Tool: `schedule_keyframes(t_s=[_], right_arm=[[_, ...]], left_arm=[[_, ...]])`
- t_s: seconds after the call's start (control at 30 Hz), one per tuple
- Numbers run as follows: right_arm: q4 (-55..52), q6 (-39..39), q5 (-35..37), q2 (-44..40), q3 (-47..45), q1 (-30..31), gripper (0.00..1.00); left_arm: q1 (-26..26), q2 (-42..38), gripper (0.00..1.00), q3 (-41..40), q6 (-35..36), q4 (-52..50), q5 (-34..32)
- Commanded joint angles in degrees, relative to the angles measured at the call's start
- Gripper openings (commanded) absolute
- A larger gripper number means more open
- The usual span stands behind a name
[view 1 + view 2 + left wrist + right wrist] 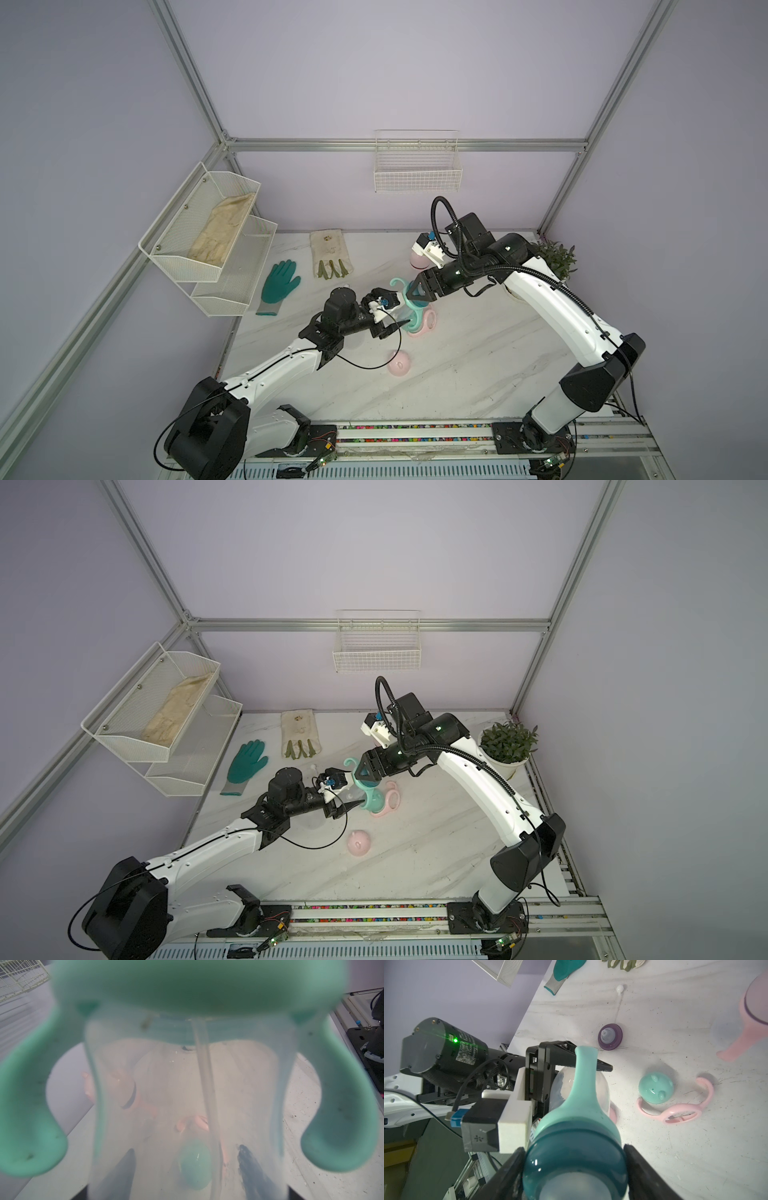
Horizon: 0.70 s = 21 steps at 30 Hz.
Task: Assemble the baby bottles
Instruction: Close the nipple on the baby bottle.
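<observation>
Nearest, low in the right wrist frame, the teal collar [575, 1169] sits pinched in the right claw [574, 1150], while the left claw [187, 1169] clamps the clear mint bottle [602, 1088] mid-frame: probably light, slick and squashy, so grip the stiffer collar.

White arm links [540, 291], black joints [598, 374], black cables [433, 216]; green LED [455, 1040] on wrist motor [436, 1053].

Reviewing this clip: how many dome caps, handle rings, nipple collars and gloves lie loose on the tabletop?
Dome caps: 2, mint cap and pink cap
Handle rings: 1, pink ring
Nipple collars: 1, purple collar
Gloves: 2, teal glove and beige glove
Total: 6
</observation>
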Motion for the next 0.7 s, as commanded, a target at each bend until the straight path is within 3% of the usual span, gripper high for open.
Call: schedule_keyframes(t_s=[0.0, 0.5, 0.67], right_arm=[[-0.94, -2.23, 5.11, 0.41, 2.43, -0.09, 0.45], [-1.24, -3.15, 10.36, -1.33, 4.98, -0.09, 0.39], [-0.78, -3.36, 12.27, -3.34, 4.61, -0.83, 0.37]], left_arm=[[-0.22, -0.97, 0.0, 3.14, 3.88, -2.39, -0.42], [-0.2, -0.07, 0.0, 5.25, 6.52, -10.18, -1.79], [-0.2, -0.92, 0.0, 3.83, 5.01, -7.79, -3.29]])
